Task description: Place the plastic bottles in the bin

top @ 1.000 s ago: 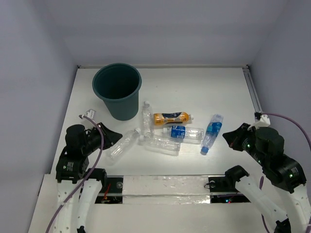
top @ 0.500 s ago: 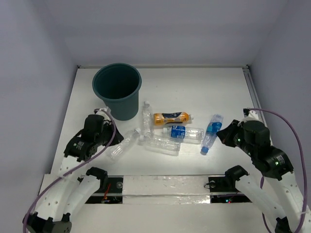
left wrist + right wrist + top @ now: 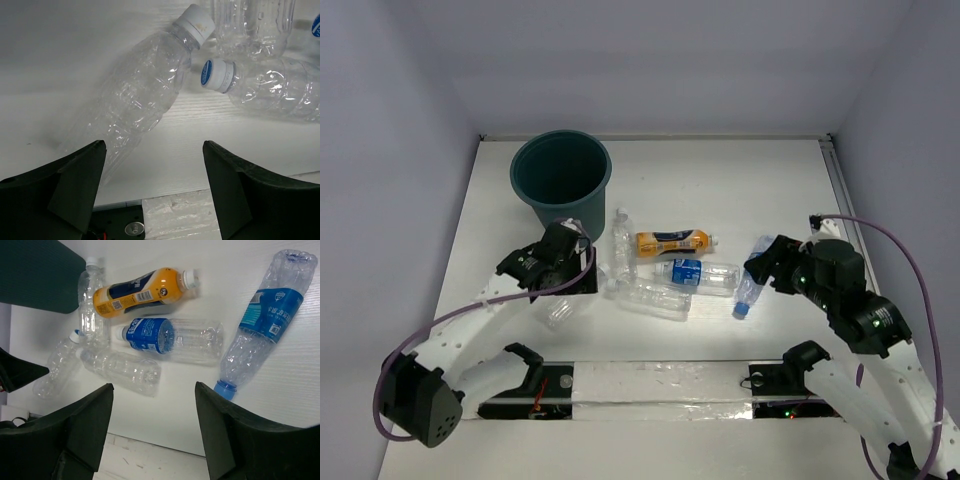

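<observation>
While all six plastic bottles (image 3: 695,273) are lying on the surface (image 3: 770,180), we are judging this to be the opening reach of the task: nothing is being gripped and nothing is being carried to the bin (image 3: 561,185). That bin is standing upright at the far left, with the bottles clustering just near and right of it. Our left arm (image 3: 470,320) is stretching low toward the cluster's left end, its left fingers (image 3: 75,175) spread wide and empty, facing a clear bottle (image 3: 145,95) lying slantwise. Our right arm (image 3: 840,290) is leaning in from the right, its right fingers (image 3: 85,425) likewise gaping and empty beside the blue-labelled bottle (image 3: 267,315). Next, we are thinking, each arm needs to be lowering until its fingers are straddling a bottle's body, then closing gently on the crinkly plastic.
</observation>
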Controlling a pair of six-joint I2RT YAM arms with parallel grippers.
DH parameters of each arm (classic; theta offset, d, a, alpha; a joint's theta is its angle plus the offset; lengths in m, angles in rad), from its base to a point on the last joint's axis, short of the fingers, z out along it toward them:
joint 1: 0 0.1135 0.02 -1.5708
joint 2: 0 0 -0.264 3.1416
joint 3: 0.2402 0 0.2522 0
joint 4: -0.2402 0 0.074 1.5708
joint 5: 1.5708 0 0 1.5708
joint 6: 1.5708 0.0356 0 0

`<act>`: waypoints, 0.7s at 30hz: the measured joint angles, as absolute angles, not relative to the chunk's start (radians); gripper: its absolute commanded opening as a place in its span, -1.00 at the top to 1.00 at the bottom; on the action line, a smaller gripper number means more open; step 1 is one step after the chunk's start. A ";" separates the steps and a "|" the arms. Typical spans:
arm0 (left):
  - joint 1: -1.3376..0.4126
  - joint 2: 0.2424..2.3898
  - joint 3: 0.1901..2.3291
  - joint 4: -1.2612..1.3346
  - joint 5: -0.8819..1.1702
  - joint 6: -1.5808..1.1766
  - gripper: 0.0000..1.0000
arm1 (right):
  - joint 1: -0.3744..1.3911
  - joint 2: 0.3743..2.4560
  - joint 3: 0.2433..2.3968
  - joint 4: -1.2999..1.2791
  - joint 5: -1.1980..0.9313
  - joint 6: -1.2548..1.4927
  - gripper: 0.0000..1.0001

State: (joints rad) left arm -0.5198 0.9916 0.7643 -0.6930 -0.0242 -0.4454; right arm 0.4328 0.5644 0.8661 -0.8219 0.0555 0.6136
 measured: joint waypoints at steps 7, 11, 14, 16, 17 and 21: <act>-0.525 1.097 0.854 -0.694 -0.071 -0.411 -0.70 | 0.433 0.571 0.824 -0.798 0.050 0.622 -0.55; -0.538 1.158 0.880 -0.692 -0.088 -0.385 -0.71 | 0.433 0.570 0.818 -0.795 0.044 0.626 -0.55; -0.550 1.221 0.880 -0.696 -0.091 -0.373 -0.71 | 0.433 0.566 0.818 -0.790 0.044 0.631 -0.56; -0.556 1.258 0.880 -0.696 -0.091 -0.367 -0.71 | 0.433 0.558 0.818 -0.787 0.044 0.636 -0.56; -0.560 1.275 0.880 -0.696 -0.092 -0.366 -0.71 | 0.433 0.554 0.818 -0.785 0.044 0.638 -0.56; -0.564 1.316 0.879 -0.696 -0.093 -0.363 -0.72 | 0.433 0.532 0.817 -0.779 0.044 0.651 -0.63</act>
